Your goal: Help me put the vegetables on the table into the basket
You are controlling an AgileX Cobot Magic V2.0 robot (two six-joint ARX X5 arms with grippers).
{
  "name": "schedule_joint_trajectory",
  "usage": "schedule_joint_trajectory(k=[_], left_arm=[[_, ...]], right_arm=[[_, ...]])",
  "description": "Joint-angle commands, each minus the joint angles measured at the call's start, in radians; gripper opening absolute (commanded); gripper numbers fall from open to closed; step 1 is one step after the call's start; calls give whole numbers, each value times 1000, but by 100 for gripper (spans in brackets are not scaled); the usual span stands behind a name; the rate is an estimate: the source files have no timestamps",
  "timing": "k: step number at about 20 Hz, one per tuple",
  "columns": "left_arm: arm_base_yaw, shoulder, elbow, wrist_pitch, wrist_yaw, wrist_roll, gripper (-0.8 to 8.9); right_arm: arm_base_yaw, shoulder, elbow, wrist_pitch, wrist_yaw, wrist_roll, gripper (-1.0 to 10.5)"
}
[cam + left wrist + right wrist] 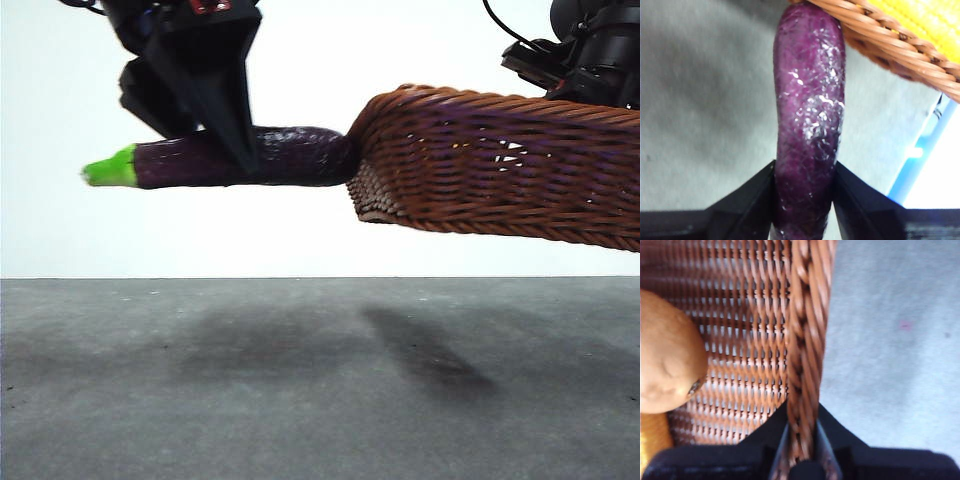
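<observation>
Front view: left gripper (804, 172) clamps eggplant (240, 157) (level).

— What lies beyond the action?
— A plain white backdrop (320, 220), bright, spanning the far side from left to right.
— Anything else?
— A light blue strip (918, 167) edging a glaring white patch (940, 175), and one small pink speck (905, 326).

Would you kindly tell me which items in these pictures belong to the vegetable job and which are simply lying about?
Part of the job:
- eggplant, clamped in the left end effector, just outside the basket
- basket, lifted off the table, rim pinched by the right end effector
- potato, inside the basket
- corn, inside the basket

Lying about:
- nothing visible
</observation>
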Motion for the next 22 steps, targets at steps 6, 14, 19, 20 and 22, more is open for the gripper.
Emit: schedule_joint_trajectory(k=[6,14,19,20,22], left_arm=[[-100,-4,10,177,40,-50,-5],[-29,-4,10,-80,-323,-68,-5],[10,-24,10,-104,-301,-66,-5],[9,-38,10,-69,-232,-59,-5],[10,-62,10,32,-68,-88,-5]], right_arm=[[18,-5,3,0,-23,-3,-10],[17,-5,3,6,-17,-3,-10],[17,-5,3,3,-17,-3,-11],[17,-5,3,3,-17,-4,-11],[17,-5,3,3,-18,-4,-10]])
